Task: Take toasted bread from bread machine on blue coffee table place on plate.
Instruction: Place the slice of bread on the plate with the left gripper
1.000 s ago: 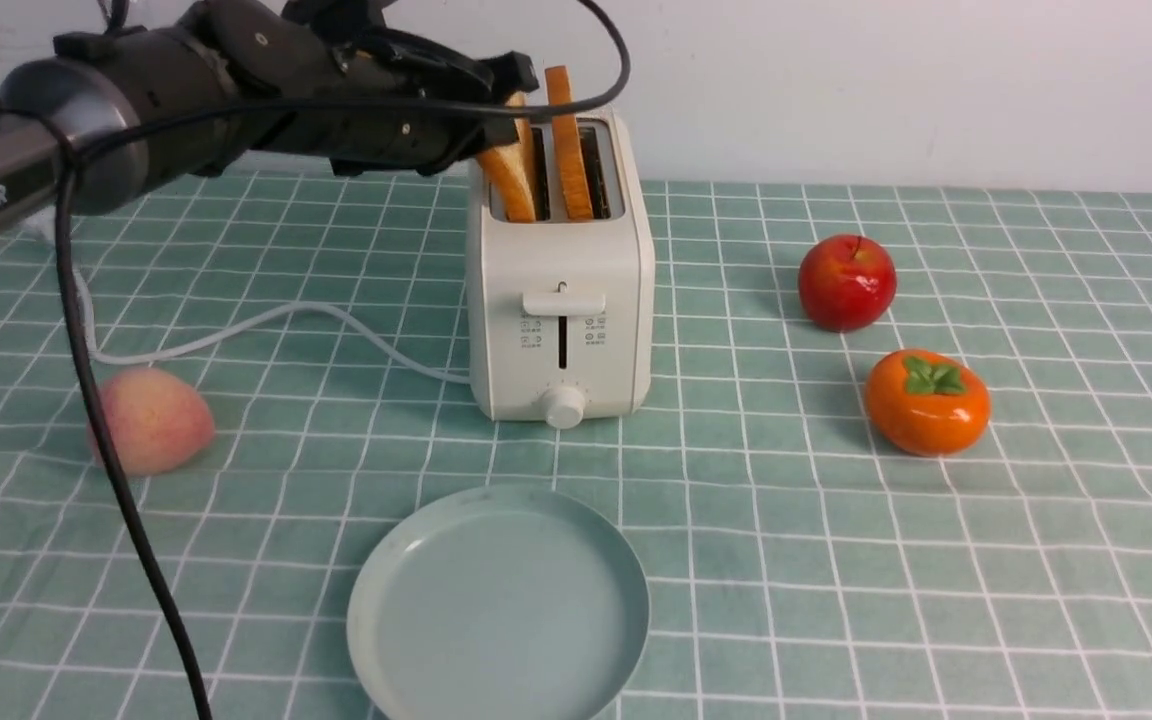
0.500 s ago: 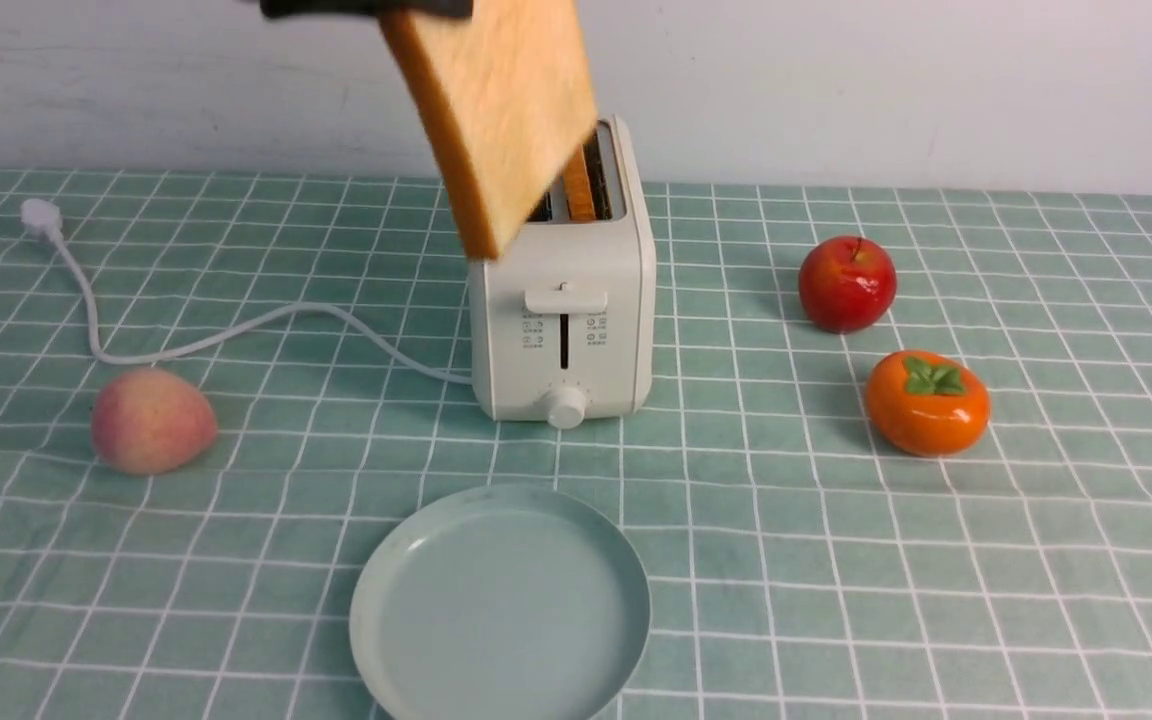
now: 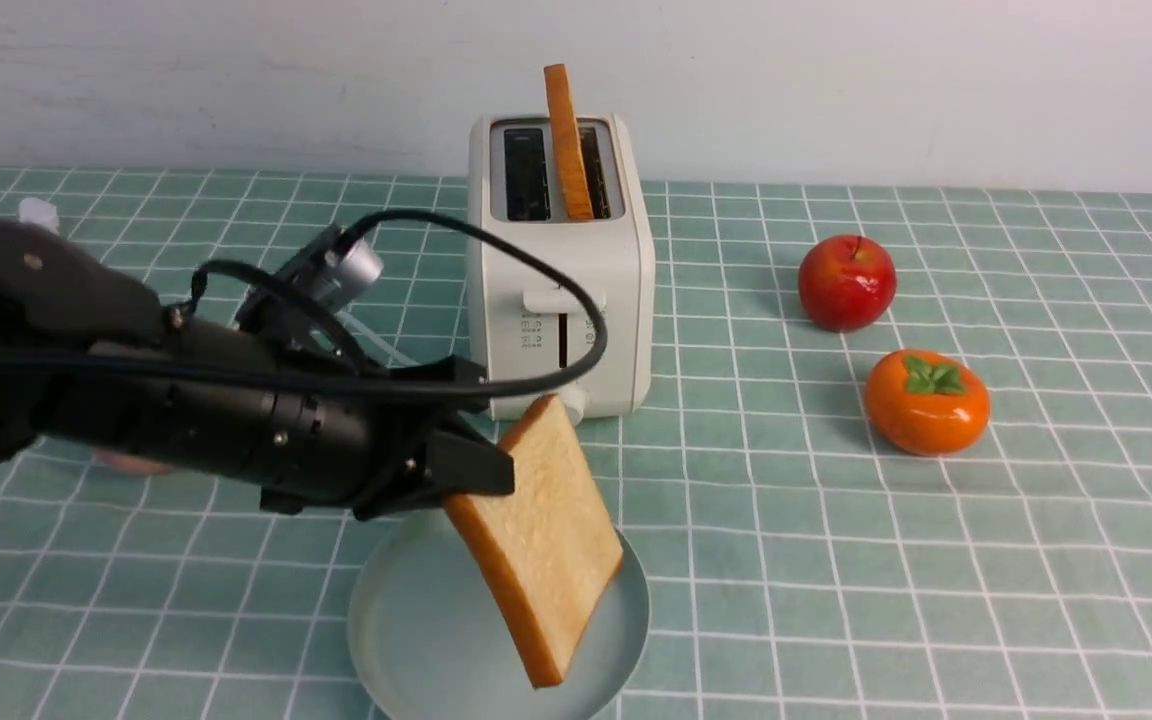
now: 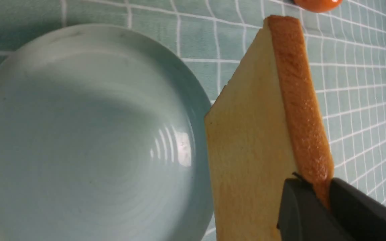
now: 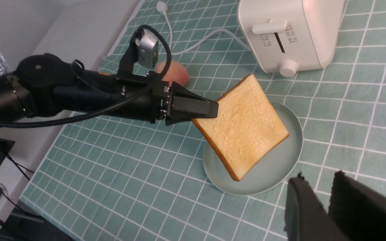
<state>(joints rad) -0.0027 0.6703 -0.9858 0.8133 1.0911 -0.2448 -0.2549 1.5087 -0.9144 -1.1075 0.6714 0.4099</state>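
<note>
toast slice: pulled out of the bread machine, left slot; swung high, now low and tilted over the plate
left tool: moved from the bread machine's top to the front, at the plate
peach: now mostly hidden behind the left arm

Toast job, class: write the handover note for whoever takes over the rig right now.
Left gripper: shut on one slice by its edge, holding it tilted over the plate, not laid down.
Right gripper: slightly open, empty.
Other slice: upright in the toaster, right slot; left slot empty.
Done: first slice out.
Left: set it on the plate, then fetch the other slice.
</note>
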